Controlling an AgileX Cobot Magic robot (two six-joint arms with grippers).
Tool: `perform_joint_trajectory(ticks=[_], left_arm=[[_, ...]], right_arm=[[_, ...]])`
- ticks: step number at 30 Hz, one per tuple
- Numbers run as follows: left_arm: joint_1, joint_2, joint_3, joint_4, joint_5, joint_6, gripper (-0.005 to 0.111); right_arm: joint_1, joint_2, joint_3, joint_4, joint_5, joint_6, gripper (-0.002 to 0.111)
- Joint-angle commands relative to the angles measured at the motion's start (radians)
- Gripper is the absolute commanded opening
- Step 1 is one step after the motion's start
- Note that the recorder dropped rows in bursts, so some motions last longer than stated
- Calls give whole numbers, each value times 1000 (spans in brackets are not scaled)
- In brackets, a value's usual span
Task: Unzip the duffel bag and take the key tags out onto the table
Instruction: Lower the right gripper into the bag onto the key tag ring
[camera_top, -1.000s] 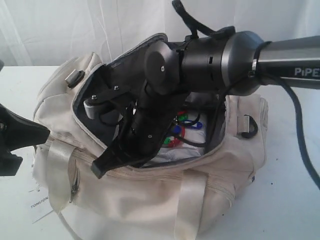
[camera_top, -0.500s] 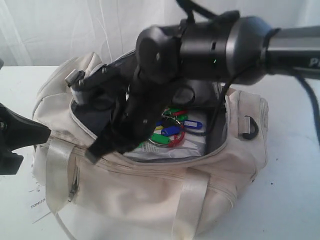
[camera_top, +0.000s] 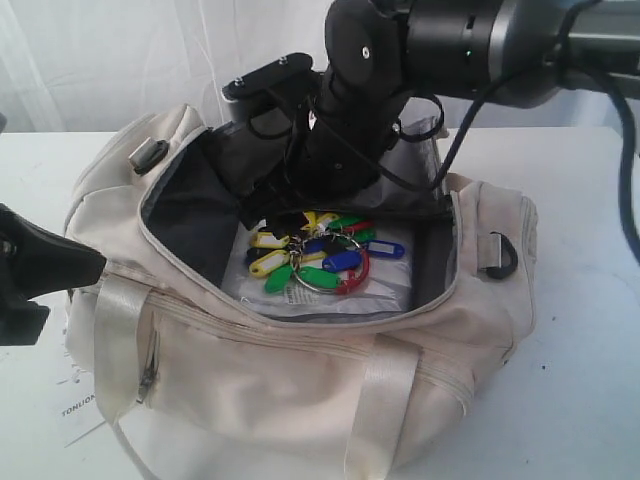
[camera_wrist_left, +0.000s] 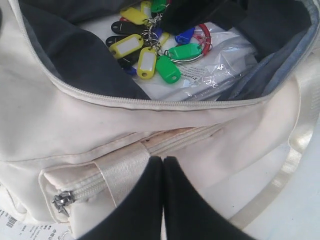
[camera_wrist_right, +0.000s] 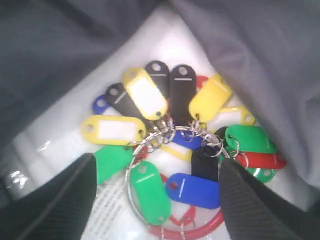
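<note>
The cream duffel bag (camera_top: 300, 400) lies on the white table (camera_top: 580, 400) with its top zipper open and the dark lining showing. The key tags (camera_top: 315, 262), a bunch in yellow, green, blue, red and black on metal rings, rest inside on a clear plastic packet (camera_top: 390, 295). My right gripper (camera_wrist_right: 156, 165) hangs open inside the opening just above the key tags (camera_wrist_right: 165, 125), one finger on each side, touching nothing. My left gripper (camera_wrist_left: 163, 159) is shut and empty, its tips close to the bag's front side by the webbing handle (camera_wrist_left: 125, 170). The key tags (camera_wrist_left: 150, 50) lie beyond it.
A white paper label (camera_top: 80, 405) with black print lies on the table at the bag's left corner. A grey side-pocket zipper pull (camera_wrist_left: 60, 202) sits near the left gripper. A black strap ring (camera_top: 497, 255) hangs at the bag's right end. A white curtain (camera_top: 120, 60) hangs behind.
My right gripper has left the front-left rim of the opening, swung up and back over the tags, and opened. The tags now show fully. The left arm has not moved.
</note>
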Motion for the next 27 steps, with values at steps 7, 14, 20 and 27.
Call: perform_joint_trajectory(ticks=[7,14,20,27], left_arm=[[2,-8,9,-22,16,-5,0],[2,-8,9,-24,16,-5,0],[2,-8,9,-24,16,-5,0],[2,-8,9,-26,16,-5,0]], right_arm=[[-11,120,-4,62,-34,84,78],[-11,199,-4,74,-41,84,80],[-11,237,-4,76,9,84,54],[-11,203,-6,61,65,72,0]])
